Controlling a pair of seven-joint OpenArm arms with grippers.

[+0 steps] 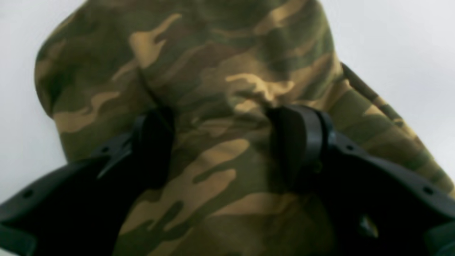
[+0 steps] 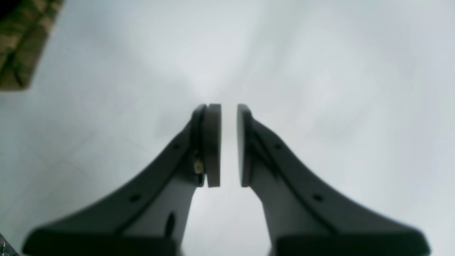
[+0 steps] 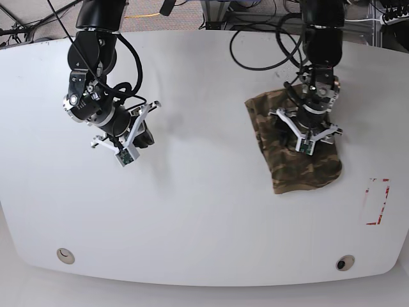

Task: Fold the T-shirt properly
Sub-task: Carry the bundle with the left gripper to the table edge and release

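Observation:
The camouflage T-shirt (image 3: 300, 167) lies folded into a compact bundle on the right half of the white table (image 3: 204, 211). My left gripper (image 3: 305, 135) is down on top of it. In the left wrist view its jaws stand wide apart over the fabric (image 1: 220, 71), with the cloth bulging between the fingertips (image 1: 227, 121). My right gripper (image 3: 142, 136) hovers over bare table far to the left of the shirt. In the right wrist view its pads are nearly together with a thin gap and nothing between them (image 2: 229, 106). A corner of the T-shirt (image 2: 21, 42) shows at that view's top left.
A red rectangular marking (image 3: 377, 201) is on the table to the right of the shirt. Two round fittings (image 3: 64, 256) (image 3: 345, 263) sit near the front edge. Cables (image 3: 255, 38) trail across the back of the table behind the left arm.

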